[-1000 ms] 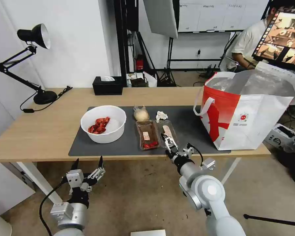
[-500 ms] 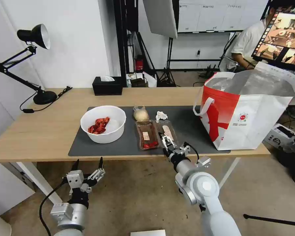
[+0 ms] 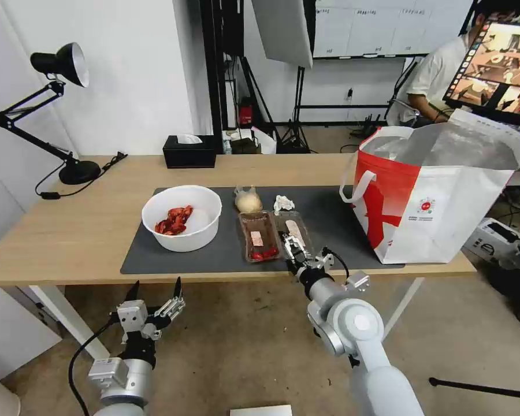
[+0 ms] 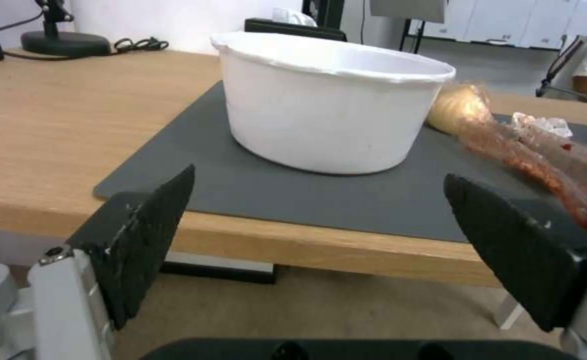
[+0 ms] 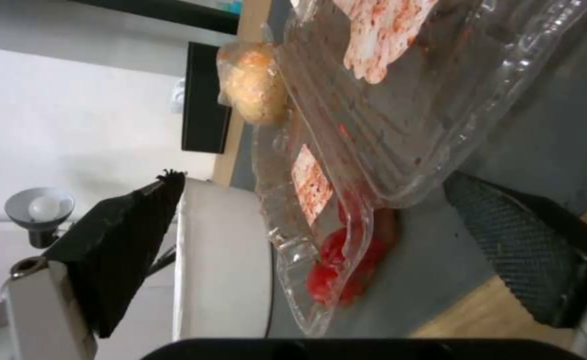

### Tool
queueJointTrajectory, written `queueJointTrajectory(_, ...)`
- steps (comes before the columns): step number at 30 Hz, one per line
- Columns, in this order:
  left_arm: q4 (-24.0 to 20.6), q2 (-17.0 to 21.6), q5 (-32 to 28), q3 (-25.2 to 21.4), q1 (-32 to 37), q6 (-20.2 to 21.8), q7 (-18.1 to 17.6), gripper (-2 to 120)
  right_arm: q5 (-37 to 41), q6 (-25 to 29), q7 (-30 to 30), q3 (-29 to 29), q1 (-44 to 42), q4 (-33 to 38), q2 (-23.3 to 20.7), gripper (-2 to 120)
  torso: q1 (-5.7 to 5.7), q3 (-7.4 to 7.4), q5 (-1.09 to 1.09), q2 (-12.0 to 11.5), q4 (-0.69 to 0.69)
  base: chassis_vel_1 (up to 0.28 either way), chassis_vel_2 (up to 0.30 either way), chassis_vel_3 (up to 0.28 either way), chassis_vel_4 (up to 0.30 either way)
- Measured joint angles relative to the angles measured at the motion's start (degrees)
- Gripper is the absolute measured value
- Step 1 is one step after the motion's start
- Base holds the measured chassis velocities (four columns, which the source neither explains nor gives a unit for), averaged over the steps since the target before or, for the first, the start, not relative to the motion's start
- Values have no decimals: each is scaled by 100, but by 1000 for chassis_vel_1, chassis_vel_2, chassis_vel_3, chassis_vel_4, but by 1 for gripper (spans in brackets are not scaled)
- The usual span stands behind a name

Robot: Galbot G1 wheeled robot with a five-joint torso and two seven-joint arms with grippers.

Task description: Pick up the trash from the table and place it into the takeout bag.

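On the long light-wood surface (image 3: pixel 75 231), nothing has yet gone into the takeout bag (image 3: pixel 439 202), which stands open at the robot's right end of the dark grey mat (image 3: pixel 335 222), its foil lining showing; the whole job appears to lie ahead. All five pieces of trash sit on the mat: the white round bowl (image 3: pixel 182 218) with red shells toward the left, two clear plastic trays side by side at centre, the left tray (image 3: pixel 259 237) holding red scraps and the right tray (image 3: pixel 293 230) a pale one, and behind them a small clear bag with a beige lump (image 3: pixel 248 201) and a crumpled white tissue (image 3: pixel 283 203).

The right end effector (image 3: pixel 293 250) hovers at the near end of the right tray, fingers spread apart and holding nothing. In the right wrist view the tray's near edge (image 5: pixel 400 165) lies between the two black fingers (image 5: pixel 527 250), one of them low against the mat just beside the tray corner; whether it touches cannot be told. The first pickup looks to be lining up.

The left end effector (image 3: pixel 155 292) waits in front of the surface's front edge, fingers wide apart and empty, facing the bowl (image 4: pixel 333 100) from well short of it.
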Motion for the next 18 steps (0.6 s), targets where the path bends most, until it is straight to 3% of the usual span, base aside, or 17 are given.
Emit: queueJointTrajectory(18, -15, 5, 26, 24, 108, -110, 17, 100, -207, 55, 116, 34, -81, 218, 78, 100, 1, 1, -1, -1, -1, 0, 0, 0, 0)
